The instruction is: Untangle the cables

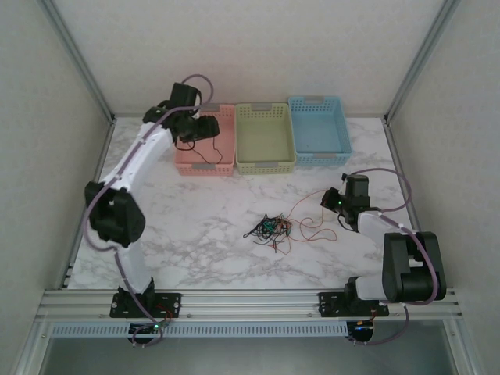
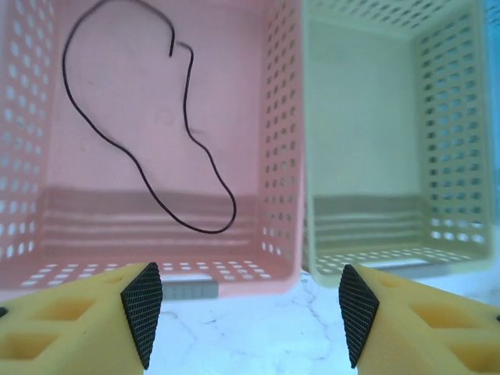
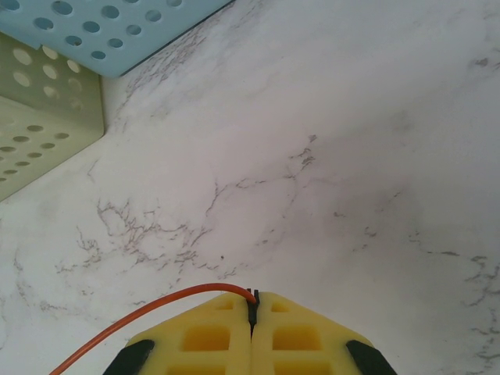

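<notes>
Left gripper (image 2: 250, 312): jaws wide, nothing between them, over the pink basket's (image 2: 281, 117) near wall
Black cable (image 2: 186, 109): loose on that basket's floor, clear of the pads
Right gripper (image 3: 251, 308): jaws pinched on the orange cable (image 3: 156, 301)
Tangled cables (image 1: 269, 226): mid-table, left of the right gripper
Doing it well: draw the orange cable rightward slowly and low, so the bundle doesn't drag

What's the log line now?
left gripper: open above pink basket | black cable: in basket | right gripper: shut on orange cable
</notes>
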`<state>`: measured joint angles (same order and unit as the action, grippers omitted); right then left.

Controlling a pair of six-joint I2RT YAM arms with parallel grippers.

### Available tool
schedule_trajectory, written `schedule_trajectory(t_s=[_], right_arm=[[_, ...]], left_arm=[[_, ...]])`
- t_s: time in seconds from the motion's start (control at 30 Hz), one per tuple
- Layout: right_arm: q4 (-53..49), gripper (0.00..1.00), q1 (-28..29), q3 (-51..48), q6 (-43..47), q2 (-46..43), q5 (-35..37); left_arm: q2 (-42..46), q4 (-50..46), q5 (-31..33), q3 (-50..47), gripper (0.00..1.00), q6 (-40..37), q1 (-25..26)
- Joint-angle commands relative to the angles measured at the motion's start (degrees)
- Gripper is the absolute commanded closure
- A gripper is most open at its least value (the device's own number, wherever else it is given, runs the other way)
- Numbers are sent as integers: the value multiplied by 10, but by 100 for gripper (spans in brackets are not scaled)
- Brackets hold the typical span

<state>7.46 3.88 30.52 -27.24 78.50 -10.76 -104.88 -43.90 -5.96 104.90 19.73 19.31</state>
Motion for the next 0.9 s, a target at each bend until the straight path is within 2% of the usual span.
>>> schedule_trajectory(t_s=[0.0, 0.07, 0.17, 0.33, 0.43, 0.57, 0.87], right_arm=[[2, 100, -3, 6, 4, 6, -12], [2, 100, -3, 6, 3, 8, -13], [-1, 100, -3, 11, 2, 16, -13], [-7, 100, -2, 16, 1, 23, -15], [-7, 100, -1, 16, 2, 24, -15], [-9, 100, -1, 19, 2, 27, -15], [-9, 100, 1, 19, 1, 28, -13]], left_arm=[[76, 32, -24, -92, 37, 12, 10], [125, 68, -45, -163, 38, 23, 28], [182, 115, -49, -266, 39, 30, 82], [197, 205, -69, -381, 41, 54, 205], [180, 247, -84, -403, 42, 72, 262], [149, 270, -96, -401, 42, 111, 298], [78, 235, -11, -366, 43, 172, 372]])
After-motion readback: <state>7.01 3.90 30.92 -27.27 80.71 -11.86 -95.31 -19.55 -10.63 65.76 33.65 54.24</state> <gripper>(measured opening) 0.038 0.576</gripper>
